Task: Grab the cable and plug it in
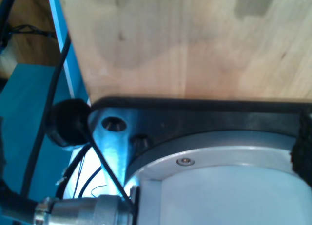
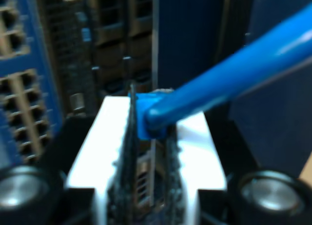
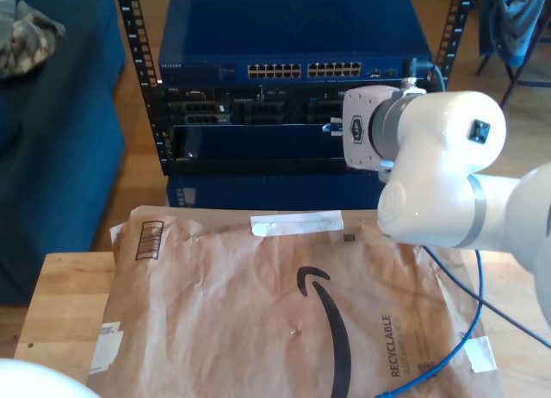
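One thin blue cable (image 2: 234, 64), caught at its plug end (image 2: 146, 121) between the white fingers (image 2: 195, 152) of my second hand (image 2: 146, 152). Clenched on the plug, with the cord leaving the grip at a slant and sweeping back past the camera. Plug's long axis in line with the fingers, tip toward the equipment rack (image 2: 117, 35) straight ahead and close. Rows of pale network sockets (image 2: 14, 88) just to one side of the line of travel, on a blue switch; darker units with their own openings dead ahead. Too blurred to tell which socket sits in line with the plug, or whether the tip already touches one.

From the exterior view: white arm (image 3: 430, 174) at that view's right, reaching to the rack face below the switch (image 3: 301, 71). Rest of the cable (image 3: 469, 329) trailing loose down over a brown paper mailer (image 3: 258, 312) on the wooden table (image 3: 60, 303), with slack to spare.

Likely a short push forward along the plug's axis, with a small sideways correction if the socket lies off line.

As for my first hand, looking down on bare table (image 1: 195, 40) and an arm's base (image 1: 219, 186): released. Well apart from the rack, so the second is the nearer.
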